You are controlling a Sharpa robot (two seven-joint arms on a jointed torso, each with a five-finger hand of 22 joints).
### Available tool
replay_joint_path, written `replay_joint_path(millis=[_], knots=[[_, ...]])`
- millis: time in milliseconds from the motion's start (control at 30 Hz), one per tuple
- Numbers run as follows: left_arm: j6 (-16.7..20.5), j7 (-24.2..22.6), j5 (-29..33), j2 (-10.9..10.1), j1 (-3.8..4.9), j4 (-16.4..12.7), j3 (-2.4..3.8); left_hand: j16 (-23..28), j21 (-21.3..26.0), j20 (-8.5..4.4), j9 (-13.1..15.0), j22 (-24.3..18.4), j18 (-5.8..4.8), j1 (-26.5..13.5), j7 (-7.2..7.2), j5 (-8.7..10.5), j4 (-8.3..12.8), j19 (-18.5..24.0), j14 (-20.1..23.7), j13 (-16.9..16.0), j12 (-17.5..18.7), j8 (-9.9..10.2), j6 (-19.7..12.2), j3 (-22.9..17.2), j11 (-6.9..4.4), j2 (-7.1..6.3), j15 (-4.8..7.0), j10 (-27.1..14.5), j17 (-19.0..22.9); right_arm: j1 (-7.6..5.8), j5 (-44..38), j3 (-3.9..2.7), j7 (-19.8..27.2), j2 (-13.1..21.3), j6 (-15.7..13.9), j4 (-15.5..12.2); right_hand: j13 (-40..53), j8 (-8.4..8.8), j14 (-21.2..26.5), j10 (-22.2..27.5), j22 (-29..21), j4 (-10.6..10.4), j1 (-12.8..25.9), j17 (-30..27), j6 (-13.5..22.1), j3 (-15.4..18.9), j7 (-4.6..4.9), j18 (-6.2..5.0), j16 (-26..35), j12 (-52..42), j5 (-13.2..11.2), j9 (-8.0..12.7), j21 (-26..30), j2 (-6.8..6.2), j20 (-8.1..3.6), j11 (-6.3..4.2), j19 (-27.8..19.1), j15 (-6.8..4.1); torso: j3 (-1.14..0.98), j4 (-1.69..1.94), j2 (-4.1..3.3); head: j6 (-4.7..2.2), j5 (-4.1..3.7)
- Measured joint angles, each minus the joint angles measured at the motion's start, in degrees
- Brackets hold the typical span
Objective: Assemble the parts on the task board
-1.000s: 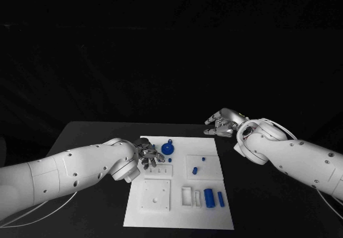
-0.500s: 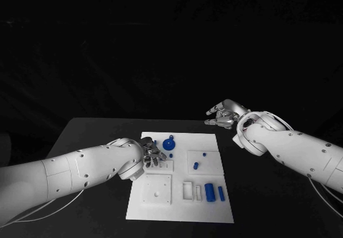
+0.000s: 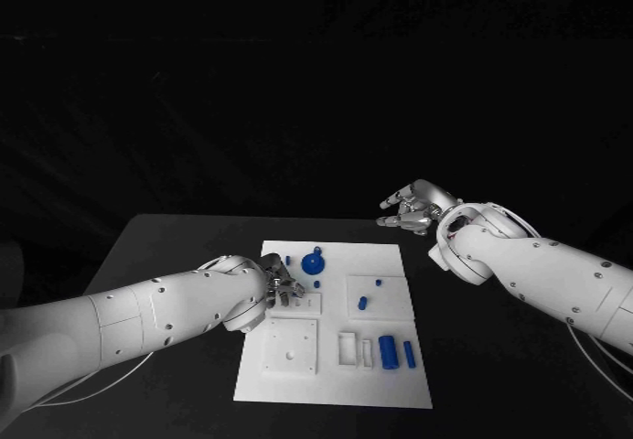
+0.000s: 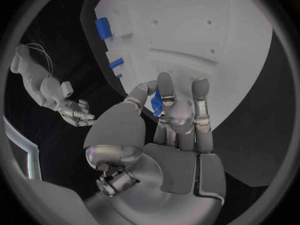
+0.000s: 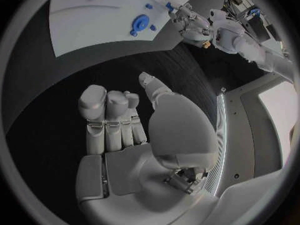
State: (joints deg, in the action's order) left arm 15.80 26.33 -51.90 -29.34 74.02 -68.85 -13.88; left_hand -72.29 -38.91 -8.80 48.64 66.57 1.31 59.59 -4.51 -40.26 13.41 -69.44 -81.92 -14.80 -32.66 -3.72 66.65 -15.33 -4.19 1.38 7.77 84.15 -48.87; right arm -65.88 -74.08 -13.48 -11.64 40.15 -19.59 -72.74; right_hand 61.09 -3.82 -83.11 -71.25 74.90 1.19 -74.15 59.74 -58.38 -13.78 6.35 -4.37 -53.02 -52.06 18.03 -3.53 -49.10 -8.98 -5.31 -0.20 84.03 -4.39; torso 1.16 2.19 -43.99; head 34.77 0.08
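The white task board [image 3: 333, 384] lies mid-table. My left hand [image 3: 280, 286] hovers over the board's left half, beside the blue round knob [image 3: 313, 264]. It pinches a small blue part [image 4: 156, 101] between thumb and fingers. This pinched part [image 5: 169, 6] also sticks out of the left hand [image 5: 190, 24] in the right wrist view. My right hand [image 3: 415, 209] hangs above the black table beyond the board's far right corner, fingers loosely extended and holding nothing.
Small blue pegs [image 3: 361, 303] stand on the board's right-hand block. A blue cylinder [image 3: 388, 352] and a thinner blue bar [image 3: 409, 355] lie near the front right. A white square block [image 3: 290, 350] with holes sits at the front left. Black table surrounds the board.
The whole head view has shifted a little. My right hand has barely moved. My left hand keeps its pinch on the small blue part and has edged a little further over the board.
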Motion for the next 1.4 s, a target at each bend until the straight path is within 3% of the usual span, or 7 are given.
replay_joint_path(millis=[467,1400], knots=[[-0.21,0.58,-1.30,0.60,-0.97,1.41,0.02,-0.28,1.14,-0.12,0.28,1.49,0.00,0.06,0.00,0.18,-0.32,-0.49,-0.29,-0.06,-0.25,0.05,0.00,-0.01,0.00,0.05,0.09,0.00,0.26,0.00,0.16,-0.02,-0.04,-0.15,-0.16,0.00,-0.13,0.00,0.00,-0.02,0.01,0.00,0.23,-0.05,0.01,0.00,-0.01,0.00,0.21,0.00,1.06,0.00,0.22,-0.23,0.00,0.01,0.00,0.00,0.07,0.01,-0.02,0.01,-0.26],[-1.95,0.71,-1.77,0.43,-1.09,0.70,0.13,-1.33,3.80,0.02,1.98,4.19,-0.01,-0.18,0.00,0.83,-0.50,-1.66,-0.48,0.08,-1.20,-0.05,0.00,0.19,0.00,0.30,-0.12,-0.01,-0.81,-0.01,0.24,-0.04,-0.14,-0.37,-0.13,0.22,-0.21,-0.01,0.01,0.21,0.03,0.24,0.23,-0.05,-0.42,-0.24,0.21,0.00,0.22,0.00,1.28,-0.01,0.22,-0.23,0.00,-0.21,0.00,0.00,0.09,0.03,0.02,0.30,-0.16]])
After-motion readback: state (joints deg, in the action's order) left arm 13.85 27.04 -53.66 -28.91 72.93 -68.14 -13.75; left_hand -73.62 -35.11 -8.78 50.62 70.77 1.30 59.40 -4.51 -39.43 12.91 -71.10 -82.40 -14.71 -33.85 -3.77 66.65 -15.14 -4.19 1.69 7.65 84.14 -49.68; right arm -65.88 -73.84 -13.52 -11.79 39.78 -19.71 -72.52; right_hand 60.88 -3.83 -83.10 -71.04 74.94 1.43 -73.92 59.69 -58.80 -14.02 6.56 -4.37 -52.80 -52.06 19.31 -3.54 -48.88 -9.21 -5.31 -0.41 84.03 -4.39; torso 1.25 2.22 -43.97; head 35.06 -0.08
